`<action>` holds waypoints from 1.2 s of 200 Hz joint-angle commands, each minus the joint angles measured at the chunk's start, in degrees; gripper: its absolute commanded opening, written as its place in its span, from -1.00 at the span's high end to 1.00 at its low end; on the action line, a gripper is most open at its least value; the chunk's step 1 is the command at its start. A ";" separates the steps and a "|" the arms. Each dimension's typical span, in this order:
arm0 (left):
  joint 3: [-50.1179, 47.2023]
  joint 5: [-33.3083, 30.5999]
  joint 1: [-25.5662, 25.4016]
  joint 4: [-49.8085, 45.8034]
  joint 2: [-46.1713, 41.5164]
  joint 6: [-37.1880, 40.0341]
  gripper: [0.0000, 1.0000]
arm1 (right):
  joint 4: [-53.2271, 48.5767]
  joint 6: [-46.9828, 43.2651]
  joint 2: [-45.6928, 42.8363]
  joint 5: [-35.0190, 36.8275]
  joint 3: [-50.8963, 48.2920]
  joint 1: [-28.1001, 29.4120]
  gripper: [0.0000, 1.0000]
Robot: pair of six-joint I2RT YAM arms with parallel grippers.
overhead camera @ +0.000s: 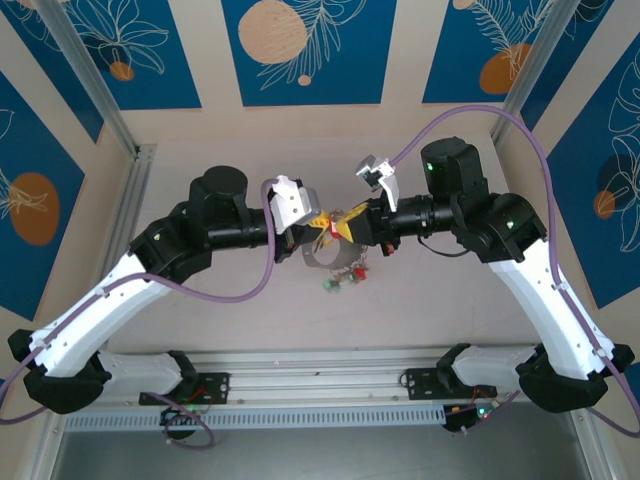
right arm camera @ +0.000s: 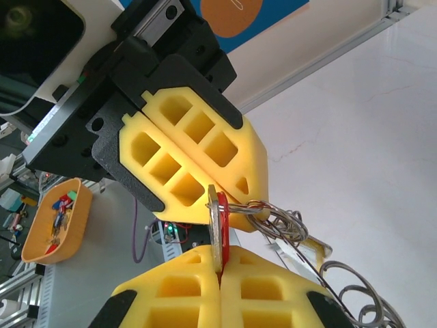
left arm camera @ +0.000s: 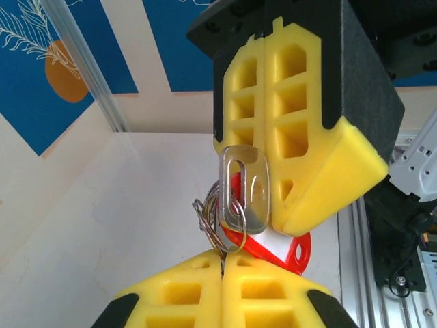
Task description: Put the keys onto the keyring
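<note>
Both grippers meet tip to tip above the table's middle. My right gripper (overhead camera: 347,226) (right arm camera: 220,268) is shut on a silvery key (left arm camera: 247,191) (right arm camera: 217,232) and a red plastic tag (left arm camera: 290,251). My left gripper (overhead camera: 316,222) (left arm camera: 223,258) is shut on thin grey wire of the keyring (overhead camera: 320,262), which hangs below the two grippers. Small split rings (left arm camera: 208,220) (right arm camera: 287,225) bunch beside the held key, and one passes through its slot. More keys (overhead camera: 336,282) with green and red heads dangle under the loop. A yellow-headed key (right arm camera: 315,244) hangs by the rings.
The pale table (overhead camera: 420,310) lies under the bunch, with an aluminium rail (overhead camera: 320,362) along its near edge and metal corner posts (overhead camera: 95,90) at the back. An orange bin (right arm camera: 58,219) with small coloured items sits beyond the table.
</note>
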 commanded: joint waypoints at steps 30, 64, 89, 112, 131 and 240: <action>-0.17 -0.35 -0.06 -1.08 -1.41 1.56 1.00 | 0.25 -1.01 -0.31 -3.36 3.85 0.50 1.00; 0.25 1.91 -0.03 -4.27 -2.93 3.10 1.00 | -1.09 -1.48 -0.39 -3.18 3.94 -0.49 1.00; 1.10 2.69 -0.02 -6.87 -3.14 4.49 1.00 | -1.53 -1.30 -0.37 -3.13 4.02 -1.05 1.00; 1.74 4.22 -0.09 -8.65 -3.58 5.60 1.00 | -2.43 -1.61 -0.05 -2.81 4.74 -1.35 1.00; 2.22 4.54 -0.03 -9.72 -3.82 6.13 1.00 | -3.05 -1.82 0.22 -2.79 5.25 -1.53 1.00; -3.87 1.23 -0.11 1.86 -6.42 0.67 0.58 | -3.32 -0.77 1.92 -3.27 7.80 -0.74 1.00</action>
